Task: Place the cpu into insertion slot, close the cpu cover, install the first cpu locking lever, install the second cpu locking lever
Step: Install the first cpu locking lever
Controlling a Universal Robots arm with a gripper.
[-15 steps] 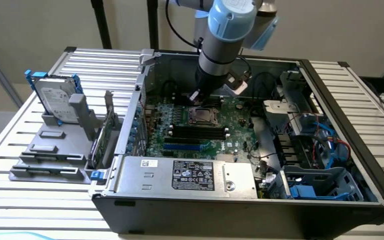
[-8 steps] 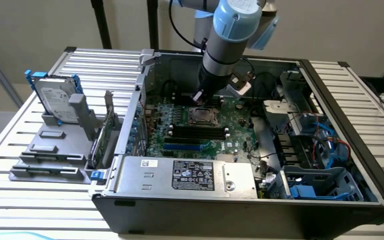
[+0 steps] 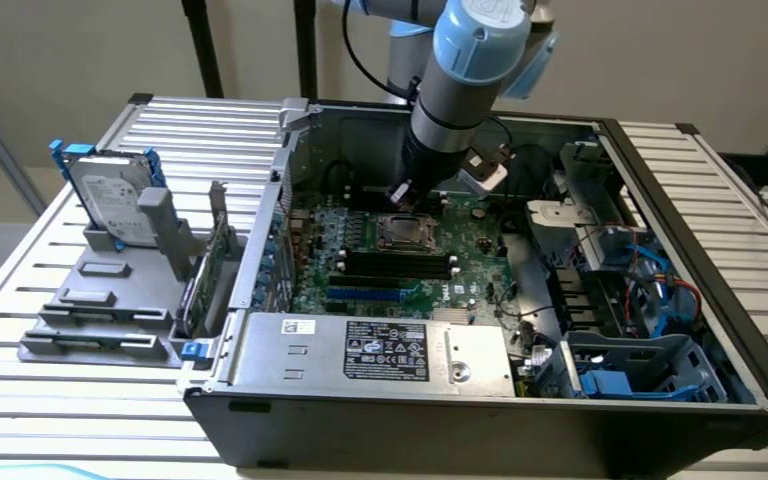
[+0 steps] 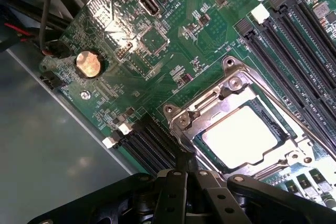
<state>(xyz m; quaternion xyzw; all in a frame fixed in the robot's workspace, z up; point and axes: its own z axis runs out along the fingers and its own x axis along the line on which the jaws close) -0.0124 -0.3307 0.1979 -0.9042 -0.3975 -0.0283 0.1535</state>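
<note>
Nearest in the wrist view, the black gripper (image 4: 185,174) has its fingers pressed together, clenched with nothing visibly between them, its tip at the edge of the square silvery metal cpu cover (image 4: 239,129). That cover lies flat over the grey-rimmed insertion slot (image 4: 207,109), and the silvery square cpu (image 4: 241,135) shows through its central window, seated in the socket. Around it spreads the green motherboard (image 4: 157,40) with a copper-coloured coin battery (image 4: 87,63). In the exterior view, the gripper (image 3: 407,197) hangs just above the cpu cover (image 3: 402,231) inside the open black computer case (image 3: 491,430).
</note>
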